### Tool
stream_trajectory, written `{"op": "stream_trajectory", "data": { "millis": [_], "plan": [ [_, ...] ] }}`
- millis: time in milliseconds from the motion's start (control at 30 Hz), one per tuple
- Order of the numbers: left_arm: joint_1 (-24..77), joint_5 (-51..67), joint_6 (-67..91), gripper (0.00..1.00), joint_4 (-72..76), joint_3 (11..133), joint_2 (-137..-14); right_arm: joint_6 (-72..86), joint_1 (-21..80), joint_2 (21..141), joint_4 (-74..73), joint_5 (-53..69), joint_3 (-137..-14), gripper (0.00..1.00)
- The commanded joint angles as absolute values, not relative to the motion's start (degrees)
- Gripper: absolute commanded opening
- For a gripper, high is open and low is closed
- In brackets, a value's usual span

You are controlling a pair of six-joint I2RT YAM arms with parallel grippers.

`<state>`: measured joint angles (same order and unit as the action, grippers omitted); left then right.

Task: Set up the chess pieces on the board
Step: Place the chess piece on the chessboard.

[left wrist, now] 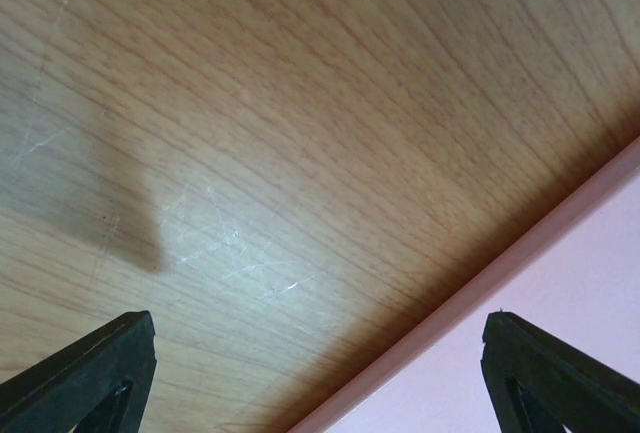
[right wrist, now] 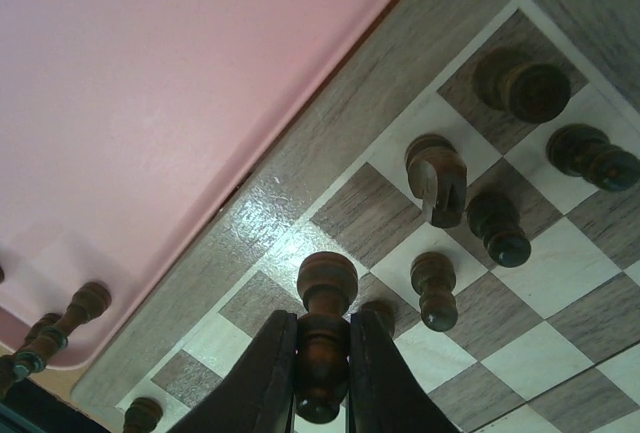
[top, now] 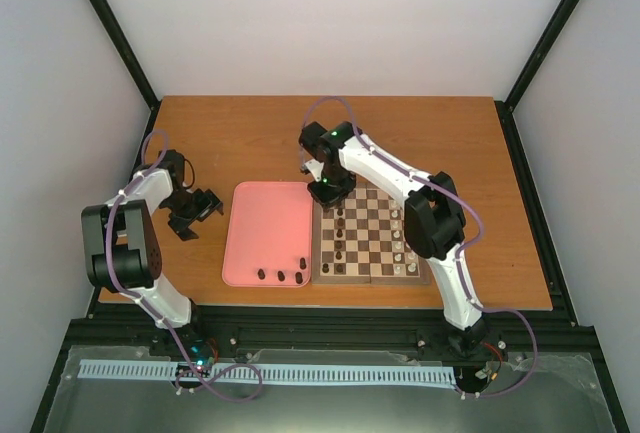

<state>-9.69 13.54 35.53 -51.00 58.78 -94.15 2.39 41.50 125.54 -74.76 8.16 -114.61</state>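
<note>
At the board (right wrist: 300, 178) edge, our right gripper (right wrist: 322, 325) clamps a dark turned-wood chessman (right wrist: 326, 281) by its waist.
We see more knobbed chess pieces (right wrist: 437, 178) standing on glossy checkered squares just beyond, smooth pink tray (right wrist: 150, 103) alongside; left gripper (left wrist: 318, 331) spread wide.

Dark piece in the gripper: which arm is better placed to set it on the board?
Right. The right gripper is shut on the dark piece over the board; the left gripper is open and empty over the table by the pink tray.
</note>
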Motion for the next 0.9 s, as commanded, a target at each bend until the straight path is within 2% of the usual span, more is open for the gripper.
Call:
{"op": "stream_trajectory", "data": {
  "millis": [0,867],
  "plan": [
    [-10.0,13.8,34.7,1.0,-50.8,60.9,-95.0,1.9,41.6,126.2,-75.3,7.7,-113.2,0.04],
    [-10.0,13.9,34.7,1.0,-51.1,61.3,-95.3,3.5,41.6,128.3,-70.8,4.5,-111.2,0.05]
  ]
}}
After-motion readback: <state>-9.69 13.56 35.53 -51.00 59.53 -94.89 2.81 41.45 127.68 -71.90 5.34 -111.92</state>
